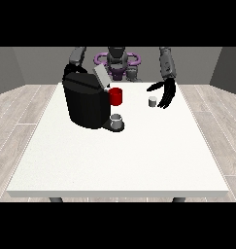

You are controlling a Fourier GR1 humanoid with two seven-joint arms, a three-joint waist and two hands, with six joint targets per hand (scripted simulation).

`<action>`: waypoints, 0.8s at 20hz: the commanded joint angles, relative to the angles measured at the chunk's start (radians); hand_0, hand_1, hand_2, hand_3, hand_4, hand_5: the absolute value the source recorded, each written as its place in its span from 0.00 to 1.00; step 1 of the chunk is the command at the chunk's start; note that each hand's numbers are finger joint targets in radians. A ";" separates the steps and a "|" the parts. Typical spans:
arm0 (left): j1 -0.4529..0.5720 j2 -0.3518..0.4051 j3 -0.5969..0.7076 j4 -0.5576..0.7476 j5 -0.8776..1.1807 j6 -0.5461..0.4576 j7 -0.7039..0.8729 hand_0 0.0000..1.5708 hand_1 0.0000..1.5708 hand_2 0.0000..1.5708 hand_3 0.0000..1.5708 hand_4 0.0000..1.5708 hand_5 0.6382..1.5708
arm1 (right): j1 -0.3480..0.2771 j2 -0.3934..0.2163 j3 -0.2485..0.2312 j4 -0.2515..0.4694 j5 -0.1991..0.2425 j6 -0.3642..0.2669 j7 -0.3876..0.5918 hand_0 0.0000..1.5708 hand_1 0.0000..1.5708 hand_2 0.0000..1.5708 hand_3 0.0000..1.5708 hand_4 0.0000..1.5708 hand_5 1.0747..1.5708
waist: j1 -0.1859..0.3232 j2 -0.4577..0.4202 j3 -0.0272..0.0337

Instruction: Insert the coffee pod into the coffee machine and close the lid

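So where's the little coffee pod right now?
In the front view the coffee pod stands on the white table, right of centre, beside the open hand at the view's right, apart from the coffee machine.

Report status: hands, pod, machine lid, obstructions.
Hand at view's right open beside the coffee pod, not touching. Other hand hidden behind coffee machine. Lid up. Red cup near machine.

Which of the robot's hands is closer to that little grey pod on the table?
Its left, the robot hand at the view's right, hanging open just beside the coffee pod. The other robot hand is at the view's left, behind the coffee machine, across the table from the pod.
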 commanded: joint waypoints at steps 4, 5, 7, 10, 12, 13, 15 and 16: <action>-0.039 0.023 -0.035 0.107 -0.107 0.037 -0.006 0.38 0.38 0.46 0.30 0.00 1.00 | 0.010 0.000 0.038 -0.041 0.006 0.022 0.050 0.00 0.00 0.00 0.00 0.29 1.00 | -0.045 -0.013 -0.0003; -0.030 0.018 -0.054 0.085 -0.127 0.038 -0.016 0.36 0.36 0.44 0.26 0.00 1.00 | 0.024 -0.004 0.003 0.024 -0.015 0.031 -0.021 0.00 0.00 0.00 0.00 0.28 1.00 | -0.018 -0.009 0.0001; -0.019 0.053 -0.039 0.118 -0.147 0.086 -0.108 0.35 0.35 0.44 0.29 0.00 1.00 | -0.017 -0.044 -0.027 0.013 -0.043 0.052 -0.012 0.00 0.00 0.00 0.00 0.33 1.00 | -0.016 0.037 -0.0002; -0.020 0.001 -0.070 0.131 -0.196 0.153 -0.122 0.43 0.43 0.52 0.35 0.00 1.00 | -0.032 -0.022 -0.012 0.001 -0.019 0.007 0.034 0.00 0.00 0.00 0.00 0.31 1.00 | -0.011 0.007 -0.0002; -0.045 0.004 -0.039 0.154 -0.196 0.205 -0.142 0.46 0.46 0.54 0.39 0.10 1.00 | 0.004 0.009 0.001 0.015 -0.024 0.003 -0.019 0.00 0.00 0.00 0.00 0.33 1.00 | -0.022 0.022 -0.0001; -0.065 0.017 -0.039 0.153 -0.196 0.158 -0.092 0.46 0.46 0.55 0.41 0.15 1.00 | 0.032 0.030 0.039 -0.001 -0.007 -0.010 0.028 0.00 0.00 0.00 0.00 0.33 1.00 | -0.022 -0.032 -0.0001; -0.069 0.002 -0.032 0.188 -0.217 0.225 -0.131 0.49 0.49 0.58 0.44 0.22 1.00 | 0.017 0.005 -0.008 0.017 -0.052 0.032 -0.046 0.00 0.00 0.00 0.00 0.32 1.00 | -0.031 0.013 0.0000; -0.097 0.014 -0.024 0.198 -0.218 0.215 -0.144 0.53 0.53 0.62 0.47 0.25 1.00 | -0.046 0.002 -0.019 0.028 -0.044 0.008 -0.021 0.00 0.00 0.00 0.00 0.31 1.00 | -0.015 0.029 -0.0001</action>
